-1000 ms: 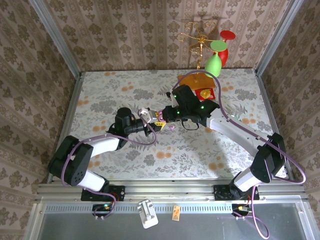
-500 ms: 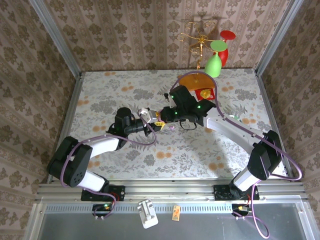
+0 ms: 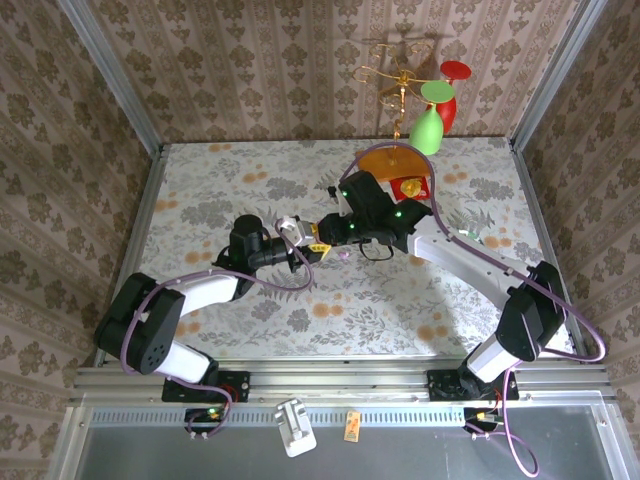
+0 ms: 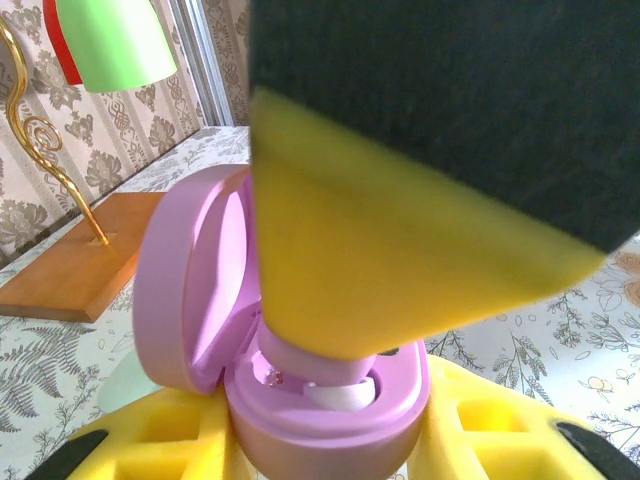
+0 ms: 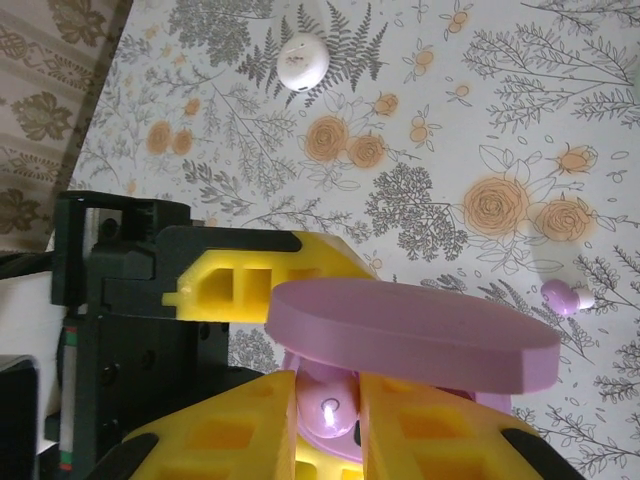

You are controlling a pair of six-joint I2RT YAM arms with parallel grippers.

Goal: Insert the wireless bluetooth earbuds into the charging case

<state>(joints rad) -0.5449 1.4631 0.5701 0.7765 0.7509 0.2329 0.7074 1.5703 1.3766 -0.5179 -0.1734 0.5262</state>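
Table (image 3: 200, 190) w/ floral cloth. I see both arms meeting about mid-table, a bit toward the far edge.

Ornament stand (image 3: 392, 160) sits at the far edge, right of centre: orange wood base, gold wire, green shade (image 4: 115, 40) and red shade (image 4: 60, 40).

Left gripper (image 3: 303, 243) comes in from the near-left. Its yellow fingers (image 4: 170, 440) are pressed on both sides of the lilac charging case (image 4: 330, 415), held off the table. The lid (image 4: 190, 290) is swung open and stands up on the left in the left wrist cam.

Right gripper (image 5: 328, 420) comes from the near-right, nose to nose w/ the left one. It's pinching a lilac earbud (image 5: 328, 408) between its yellow pads. In the left wrist cam its finger is down right at the case's open well. Can't tell if the bud is seated.

White case (image 5: 302, 62), oval, lies shut on the cloth, well apart from the grippers.

Loose earbud (image 5: 562, 296), lilac w/ whitish tip, lies on the table just beside the grippers, on their near-right side (image 3: 345, 254).
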